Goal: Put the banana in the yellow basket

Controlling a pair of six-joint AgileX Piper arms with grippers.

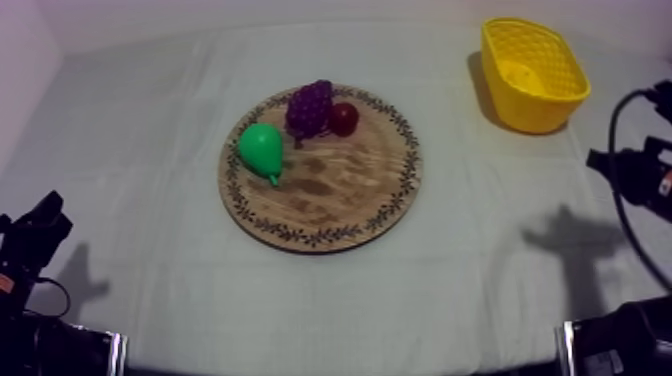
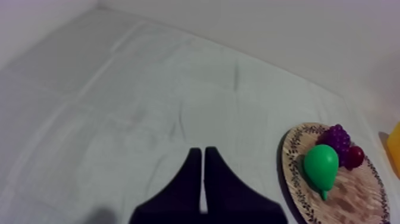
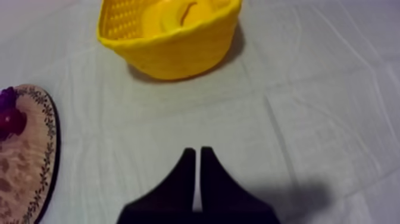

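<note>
The banana (image 3: pixel 172 16) lies inside the yellow basket (image 1: pixel 540 110), a pale curved shape down among the basket's walls, and the basket stands near the far right corner of the table (image 1: pixel 140 120). Judged from this, the main part of the task is done: no banana is on the wooden board (image 1: pixel 335 205), which sits about the middle of the table and carries just the pear (image 1: pixel 262 148), the bunch of grapes (image 1: pixel 310 108) and the small red fruit (image 1: pixel 344 118), clustered toward its far left rim with the grapes touching the red fruit and the pear just beside them. Nothing seems left but for the arms to settle at rest, if they are not there yet

The right gripper (image 3: pixel 196 150) is over bare cloth on the near side of the basket, well apart from it and from the banana; its two black fingers lie together as a narrow wedge with nothing between them. The board's right rim is off to one side of it. The left gripper (image 2: pixel 203 150) is likewise closed on nothing, fingers pressed into a wedge, over the cloth toward the table's left edge, with the board and its fruit off to the side and the basket farther beyond
</note>
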